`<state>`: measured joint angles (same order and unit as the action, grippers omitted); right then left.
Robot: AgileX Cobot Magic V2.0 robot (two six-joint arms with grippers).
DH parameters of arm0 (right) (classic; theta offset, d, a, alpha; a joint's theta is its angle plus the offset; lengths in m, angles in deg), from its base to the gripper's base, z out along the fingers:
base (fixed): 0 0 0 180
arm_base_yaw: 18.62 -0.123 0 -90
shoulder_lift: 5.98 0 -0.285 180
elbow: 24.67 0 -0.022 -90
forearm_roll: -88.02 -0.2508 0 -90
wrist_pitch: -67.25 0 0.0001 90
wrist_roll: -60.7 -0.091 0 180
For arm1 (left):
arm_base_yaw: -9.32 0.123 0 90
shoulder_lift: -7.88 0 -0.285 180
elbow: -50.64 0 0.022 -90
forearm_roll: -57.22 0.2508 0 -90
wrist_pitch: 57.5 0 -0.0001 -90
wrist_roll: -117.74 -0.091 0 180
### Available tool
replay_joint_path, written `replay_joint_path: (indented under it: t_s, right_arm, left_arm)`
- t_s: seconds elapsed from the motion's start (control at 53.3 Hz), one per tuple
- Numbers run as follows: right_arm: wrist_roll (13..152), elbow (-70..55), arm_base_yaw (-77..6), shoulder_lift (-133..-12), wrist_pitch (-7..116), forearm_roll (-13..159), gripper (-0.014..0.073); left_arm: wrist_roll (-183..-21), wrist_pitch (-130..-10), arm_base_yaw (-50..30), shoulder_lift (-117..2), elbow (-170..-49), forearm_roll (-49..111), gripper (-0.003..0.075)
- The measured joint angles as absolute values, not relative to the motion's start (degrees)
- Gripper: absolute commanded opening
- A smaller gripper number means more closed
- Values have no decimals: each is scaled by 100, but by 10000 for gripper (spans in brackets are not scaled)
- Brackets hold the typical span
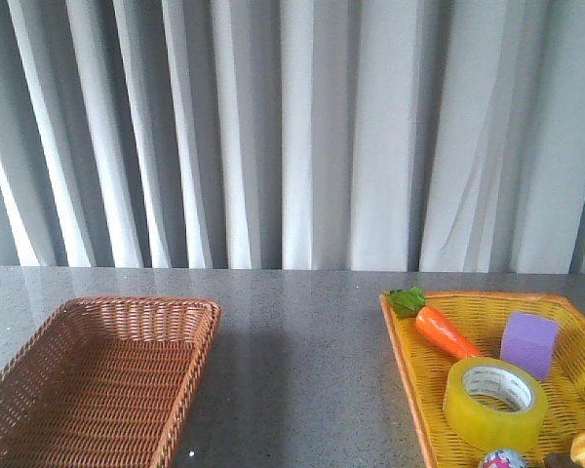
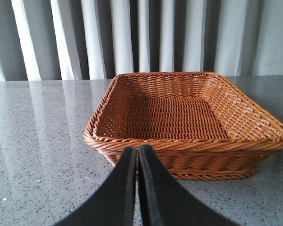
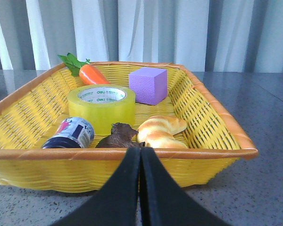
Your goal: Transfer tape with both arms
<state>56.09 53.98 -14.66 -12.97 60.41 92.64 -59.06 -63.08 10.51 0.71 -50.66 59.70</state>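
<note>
We see the wide roll of see-through yellow tape with a white printed core lying flat inside the yellow woven basket with an orange rim, on the right side of the grey speckled table. Our right black gripper sits just outside the near rim of that basket. Its two jaws are pressed together and hold nothing. The tape lies past the rim, well apart from those jaws, with a small dark can with a label and a brown toy figure in between. Beside the tape are a pale bread-shaped toy, a purple foam cube and an orange toy carrot with green leaves.

Our left black gripper faces the brown woven wicker basket on the left side of the table. Its jaws are also pressed together with nothing between them.
</note>
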Motion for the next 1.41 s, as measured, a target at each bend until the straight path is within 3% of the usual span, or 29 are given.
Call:
replay_joint_path:
  t_s: [1.145,1.408]
  right_arm:
    - [5609,5398,-1466,-1297,6082,9264,-8]
    - [5308,5349,-1466,-1297,8442,9358,-8]
  left_arm:
    - [-5906,-6126,1051,71,-5066,5970,-6]
    - [-5591,-5057,1051,71,-5113,5970,-6]
